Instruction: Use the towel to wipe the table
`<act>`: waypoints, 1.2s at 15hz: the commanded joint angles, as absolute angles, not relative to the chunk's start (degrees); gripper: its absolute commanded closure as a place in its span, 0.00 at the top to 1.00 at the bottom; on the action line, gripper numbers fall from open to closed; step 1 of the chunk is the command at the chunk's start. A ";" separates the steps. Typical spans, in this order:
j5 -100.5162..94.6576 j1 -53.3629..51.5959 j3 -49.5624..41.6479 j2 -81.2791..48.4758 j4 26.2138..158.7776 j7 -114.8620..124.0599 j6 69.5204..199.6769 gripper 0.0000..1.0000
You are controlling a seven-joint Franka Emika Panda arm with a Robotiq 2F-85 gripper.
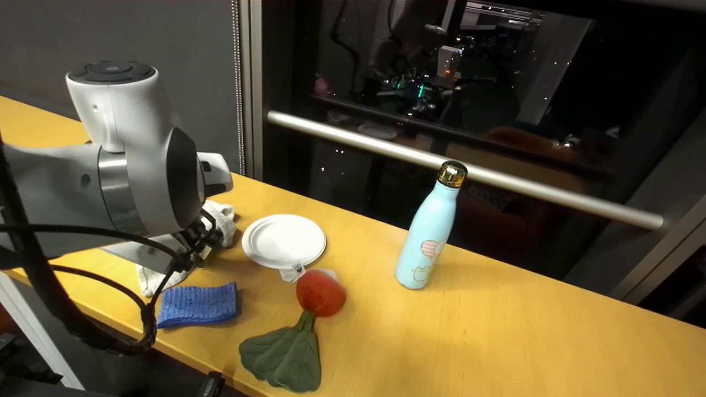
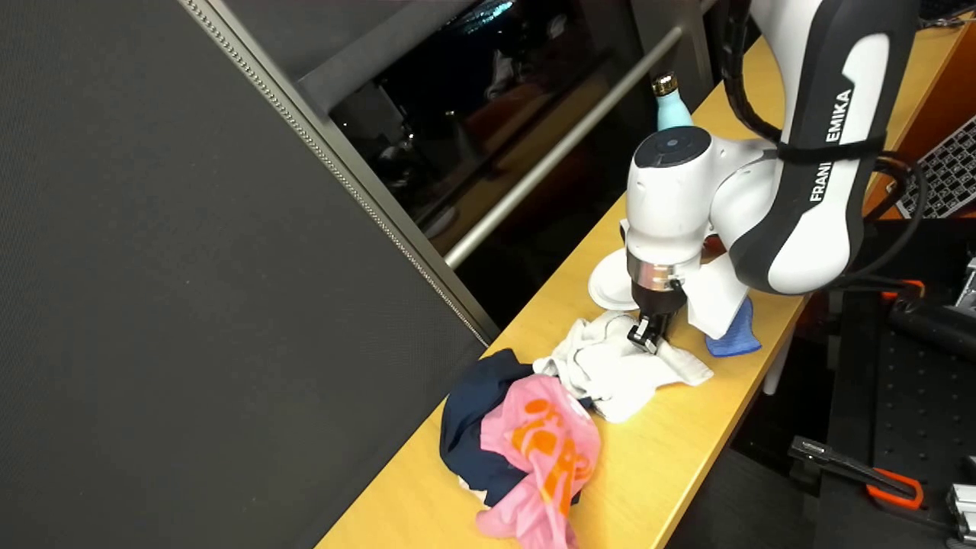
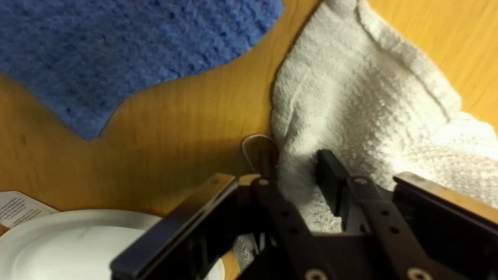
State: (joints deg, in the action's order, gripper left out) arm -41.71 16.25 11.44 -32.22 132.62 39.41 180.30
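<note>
White towel (image 3: 365,101): In the wrist view, it lies rumpled on the wood-toned worktop (image 3: 175,147), directly beneath the black tool (image 3: 297,165).
Tool: Two fingers (image 3: 331,171) stand apart with a fold of the towel between them; whether they grip the fabric or merely straddle it cannot be told.
Blue cloth (image 3: 132,50): It rests at upper left, apart from the towel, while a white plate (image 3: 78,249) and a printed tag (image 3: 19,206) show at lower left.
Robot arm (image 2: 751,206): In an exterior view, its wrist section points downward, the tool's end set down at the towel, which spreads out around it.
Pink fabric (image 2: 545,450): Marked with an orange print, it lies heaped on navy fabric (image 2: 474,412); the towel's edge appears to touch the heap.
Bottle (image 1: 426,234): In an exterior view, pale blue with a gold cap, it stands upright, apart from the other items. A metal rail (image 1: 358,141) crosses the dark window (image 1: 618,110) behind.
Red item (image 1: 321,293): Rounded, it meets the stem of a dark green leaf shape (image 1: 287,355); the plate lies near it.
Cables (image 1: 44,292): Black and looping, they and the arm hide much of the towel.
</note>
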 commanded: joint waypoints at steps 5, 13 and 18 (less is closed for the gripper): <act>-42.85 16.03 6.54 -30.56 136.51 39.24 181.74 0.00; -43.74 7.33 -10.64 -28.52 136.26 41.51 182.36 0.01; -42.11 2.19 -16.85 -28.46 135.77 42.36 182.08 0.43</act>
State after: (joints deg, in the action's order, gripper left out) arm -41.81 5.28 -14.06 -29.82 135.33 40.33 181.61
